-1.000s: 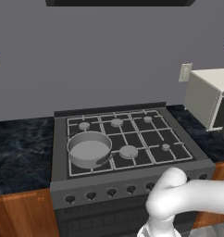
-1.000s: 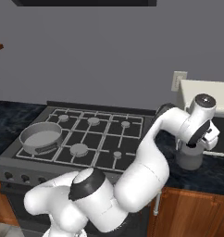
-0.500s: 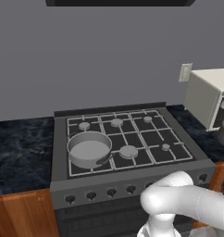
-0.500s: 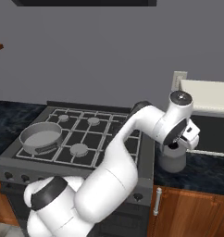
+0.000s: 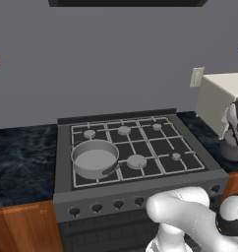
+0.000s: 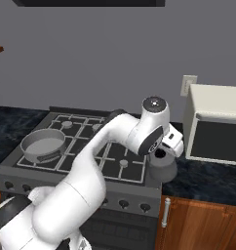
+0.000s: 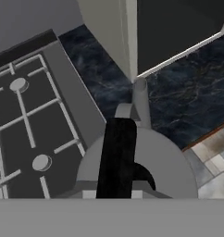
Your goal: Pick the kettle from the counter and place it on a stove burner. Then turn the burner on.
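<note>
1. Hand view looks straight down on the kettle [image 7: 146, 162] — squat grey metal body, rounded lid, spout pointing toward the microwave [image 7: 178, 28]. Its dark upright handle [image 7: 116, 157] runs up the middle of the frame.
2. Gripper [image 6: 161, 152]: claw drawn together on the handle, judging by the closed jaws and the handle centred between them. Finger tips themselves are not distinguishable.
3. Kettle position: right base view puts the kettle at the counter [image 6: 207, 178] edge just beside the stove's right side, in front of the microwave's left corner. Whether its base touches the counter or hangs just clear, cannot tell.
4. Handling judgement — rigid metal, likely light if empty, smooth and slippery on the body. Thin handle is the sensible hold; a grip there lets the body swing, so carry it level.
5. Surface: dark marbled stone, flat, hard.
6. Room: saucepan [image 5: 95, 158] occupies the front-left burner; the small stove burner [image 5: 176, 156] at the cooktop's front-right corner is nearest and free.
</note>
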### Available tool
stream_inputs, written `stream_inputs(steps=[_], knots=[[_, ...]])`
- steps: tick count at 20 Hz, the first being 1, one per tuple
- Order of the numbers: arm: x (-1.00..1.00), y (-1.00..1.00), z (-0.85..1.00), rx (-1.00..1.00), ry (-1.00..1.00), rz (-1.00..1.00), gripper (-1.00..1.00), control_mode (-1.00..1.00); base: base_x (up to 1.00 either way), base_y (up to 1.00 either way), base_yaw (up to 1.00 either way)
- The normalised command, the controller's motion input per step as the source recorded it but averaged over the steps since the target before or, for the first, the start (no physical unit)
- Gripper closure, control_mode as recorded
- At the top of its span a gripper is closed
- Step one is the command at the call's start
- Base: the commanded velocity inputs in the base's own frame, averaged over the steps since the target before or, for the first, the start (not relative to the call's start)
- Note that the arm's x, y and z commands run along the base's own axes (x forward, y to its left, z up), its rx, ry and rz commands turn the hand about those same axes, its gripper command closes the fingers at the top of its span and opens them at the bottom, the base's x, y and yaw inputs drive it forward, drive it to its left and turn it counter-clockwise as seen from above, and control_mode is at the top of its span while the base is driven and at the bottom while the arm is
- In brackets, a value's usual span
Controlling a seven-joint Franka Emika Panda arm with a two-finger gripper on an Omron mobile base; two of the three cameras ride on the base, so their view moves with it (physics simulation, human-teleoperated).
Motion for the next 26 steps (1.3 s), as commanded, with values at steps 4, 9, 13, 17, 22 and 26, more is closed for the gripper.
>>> stream_inputs(steps=[4, 9, 13, 17, 22, 26], knots=[[-0.01, 0.63, 0.09, -0.07, 0.00, 0.09, 1.00, -1.00, 0.00, 0.00, 0.00], [0.00, 0.56, 0.07, -0.03, 0.00, 0.10, 1.00, -1.00, 0.00, 0.00, 0.00], [0.00, 0.44, 0.13, 0.00, 0.00, 0.08, 1.00, -1.00, 0.00, 0.00, 0.00], [0.00, 0.22, 0.33, 0.00, 0.01, 0.05, 1.00, -1.00, 0.00, 0.00, 0.00], [0.00, 0.13, 0.41, 0.01, 0.08, 0.02, 1.00, -1.00, 0.00, 0.00, 0.00], [0.00, 0.22, 0.11, 0.02, 0.12, 0.01, 1.00, -1.00, 0.00, 0.00, 0.00]])
